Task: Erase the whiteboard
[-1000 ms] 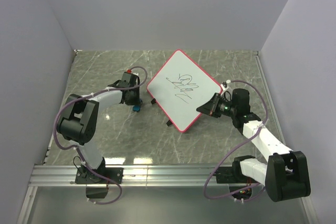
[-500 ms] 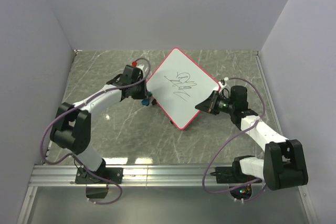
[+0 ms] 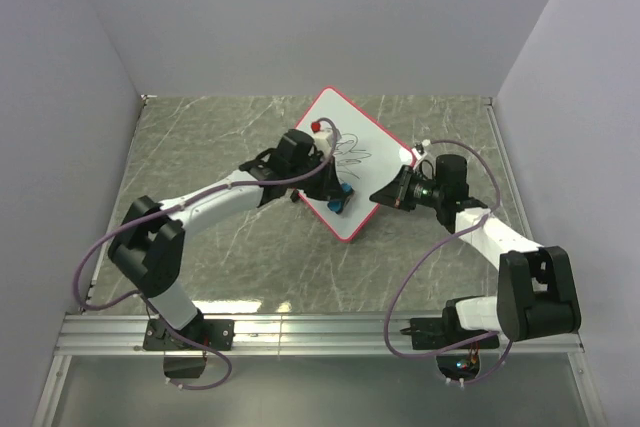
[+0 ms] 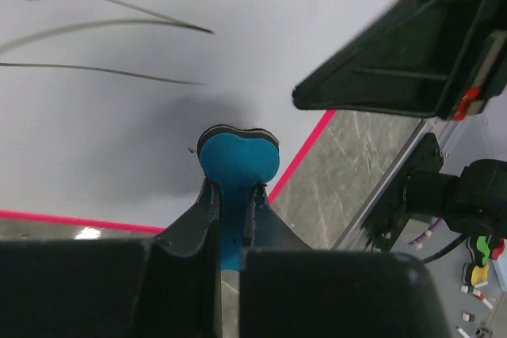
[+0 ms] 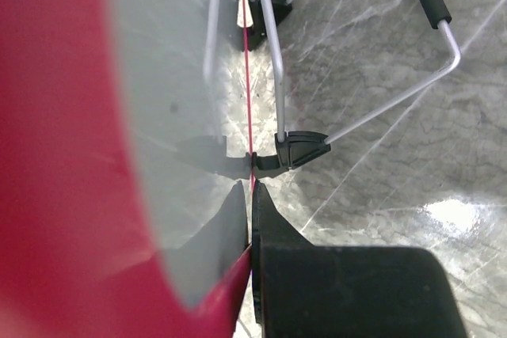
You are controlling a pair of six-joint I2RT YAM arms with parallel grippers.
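Top external: left tool (image 3: 336, 196) pinches eraser (image 3: 344, 194) against whiteboard (image 3: 382, 169); right tool (image 3: 381, 195) clamps its edge.

The whiteboard (image 3: 368, 173) is white inside a thin pink-red frame (image 4: 301, 152), with black marker scribbles (image 3: 352, 154) near its middle. The eraser (image 4: 237, 161) is bright blue, dark along one edge. The table (image 3: 215, 137) is grey-green marble, pale-veined.

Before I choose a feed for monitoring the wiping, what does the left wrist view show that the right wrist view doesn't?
Only left wrist: the blue eraser shut in the left pincer, at the whiteboard near marker strokes. Only right wrist: the wire stand beneath it. Both: the right pincer at the whiteboard's edge, red frame, marble table.
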